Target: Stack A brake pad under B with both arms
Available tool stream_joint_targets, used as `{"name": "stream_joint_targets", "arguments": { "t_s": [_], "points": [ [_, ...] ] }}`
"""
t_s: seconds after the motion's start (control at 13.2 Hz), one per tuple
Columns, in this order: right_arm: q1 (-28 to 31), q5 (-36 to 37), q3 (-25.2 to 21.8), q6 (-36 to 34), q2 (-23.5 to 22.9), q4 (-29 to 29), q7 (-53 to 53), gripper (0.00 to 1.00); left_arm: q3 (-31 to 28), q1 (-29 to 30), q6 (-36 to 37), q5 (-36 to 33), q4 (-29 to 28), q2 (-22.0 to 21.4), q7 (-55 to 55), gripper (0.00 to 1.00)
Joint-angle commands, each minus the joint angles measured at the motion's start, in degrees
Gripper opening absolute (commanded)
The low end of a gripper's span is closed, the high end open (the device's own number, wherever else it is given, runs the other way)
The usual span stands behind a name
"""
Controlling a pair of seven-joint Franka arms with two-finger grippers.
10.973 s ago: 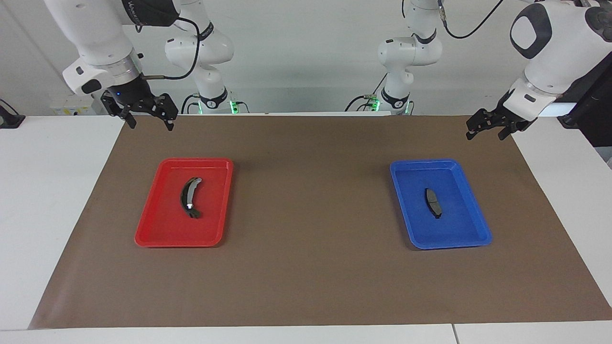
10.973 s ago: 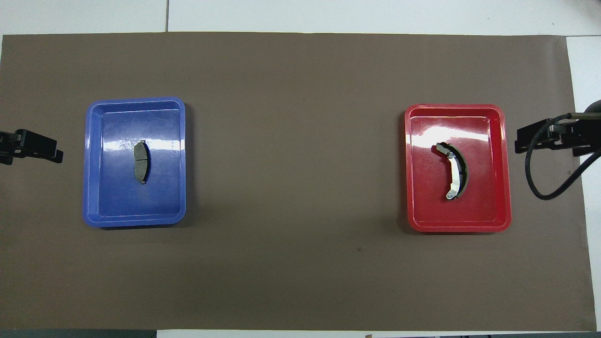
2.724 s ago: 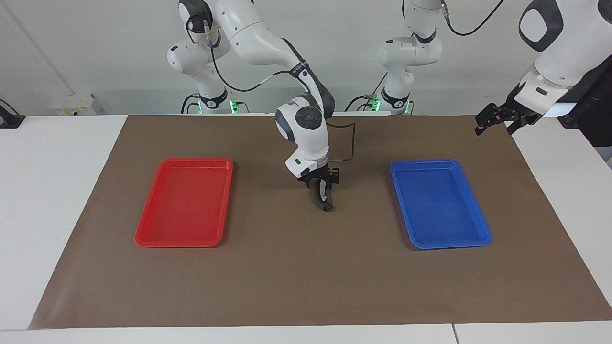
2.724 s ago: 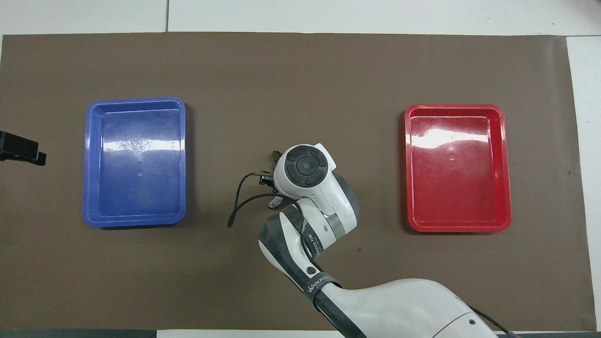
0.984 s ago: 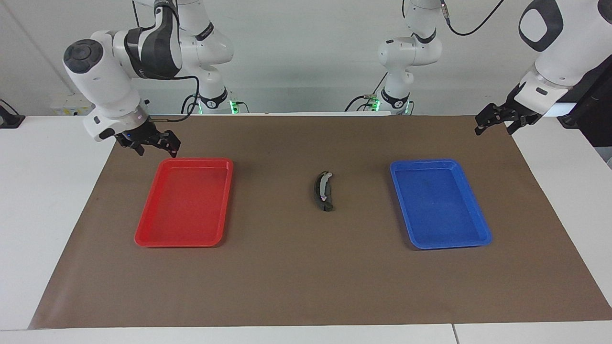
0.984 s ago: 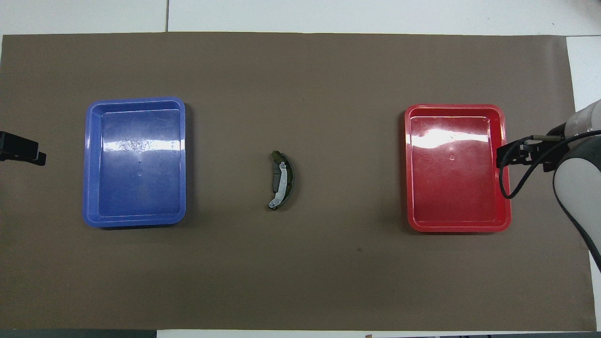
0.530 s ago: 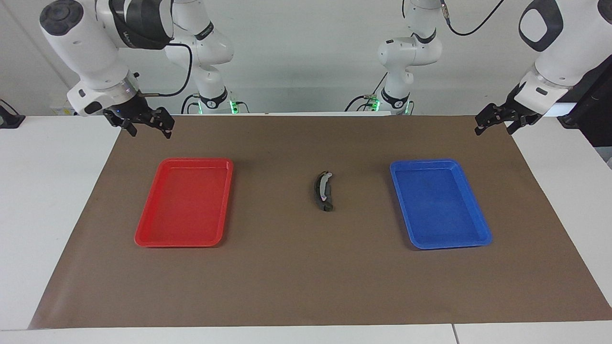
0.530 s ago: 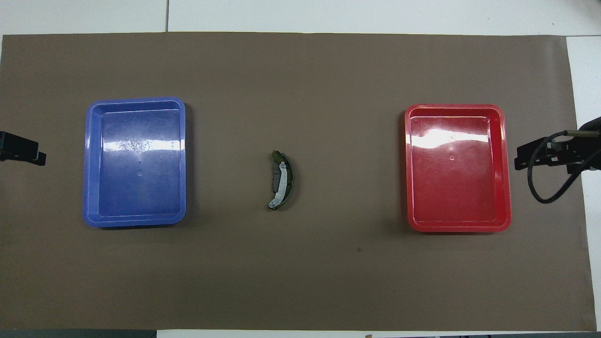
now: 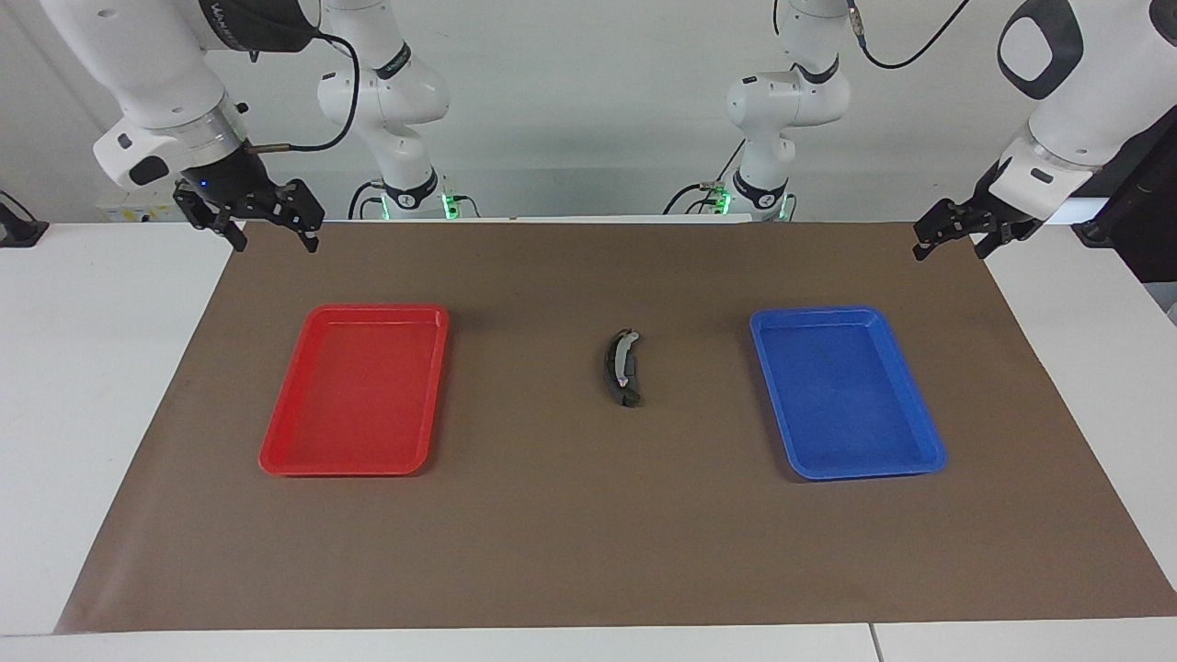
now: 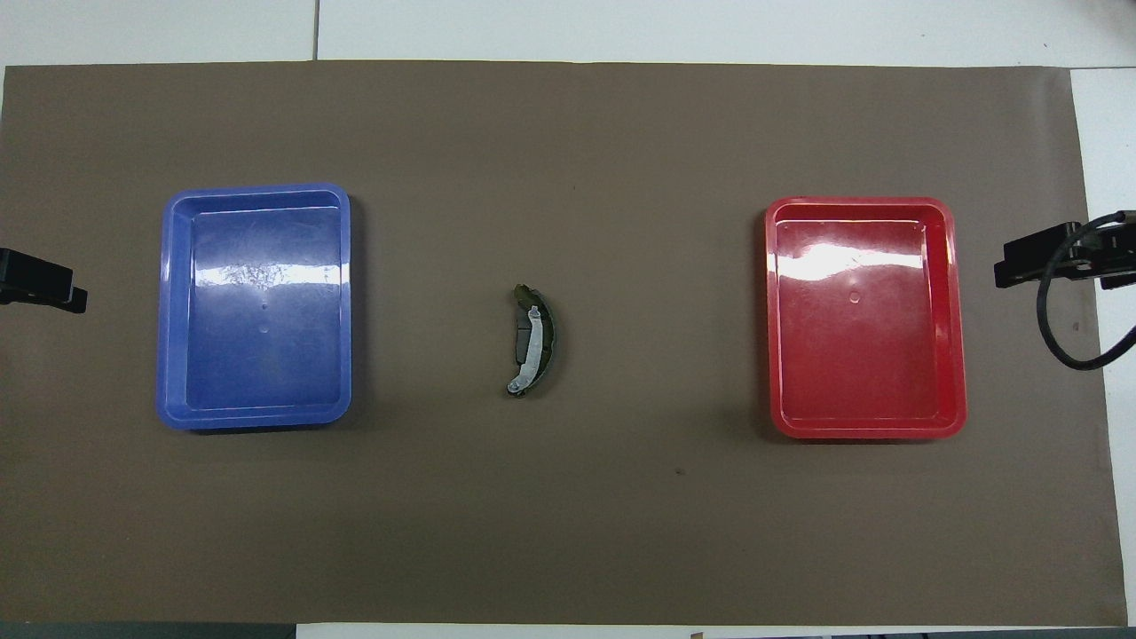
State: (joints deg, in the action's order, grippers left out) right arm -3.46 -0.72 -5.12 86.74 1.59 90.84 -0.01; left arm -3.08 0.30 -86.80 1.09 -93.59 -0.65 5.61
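Note:
B (image 9: 622, 366), the long black crescent pad with a silvery strip, lies in the middle of the brown mat between the two trays. It rests on A brake pad (image 10: 523, 337), whose matt grey face shows beside the strip in the overhead view. My right gripper (image 9: 274, 241) hangs open and empty over the mat's edge at the right arm's end, apart from the red tray. Over the mat's edge at the left arm's end, my left gripper (image 9: 947, 248) waits open and empty. Both grippers are well away from the stack.
An empty red tray (image 9: 285, 450) sits toward the right arm's end and an empty blue tray (image 9: 919, 458) toward the left arm's end. The brown mat (image 9: 588, 552) covers most of the white table.
My right gripper is back over the mat's edge at the right arm's end. The two pads have gone from the trays to the stack, and the left arm has barely moved.

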Motion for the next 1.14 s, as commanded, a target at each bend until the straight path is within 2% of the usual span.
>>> {"name": "stream_joint_targets", "arguments": {
  "t_s": [0.0, 0.3, 0.68, 1.06],
  "points": [
    [0.21, 0.72, 0.46, 0.53, -0.71, -1.28, -2.19, 1.00, 0.09, 0.14, 0.76, -1.09, 0.07, -0.14, 0.36, 1.00],
    [-0.58, 1.51, 1.08, 1.23, 1.92, 2.58, -2.01, 1.00, 0.09, 0.14, 0.76, -1.09, 0.07, -0.14, 0.36, 1.00],
    [-2.86, 2.13, 0.99, 1.59, 3.15, 4.25, -0.88, 1.00, 0.09, 0.14, 0.76, -1.09, 0.07, -0.14, 0.36, 1.00],
    [-2.69, 2.31, 1.08, 2.55, 4.12, 6.01, -0.17, 1.00, 0.09, 0.22, 0.76, -1.09, 0.07, -0.14, 0.36, 1.00]
  ]
}}
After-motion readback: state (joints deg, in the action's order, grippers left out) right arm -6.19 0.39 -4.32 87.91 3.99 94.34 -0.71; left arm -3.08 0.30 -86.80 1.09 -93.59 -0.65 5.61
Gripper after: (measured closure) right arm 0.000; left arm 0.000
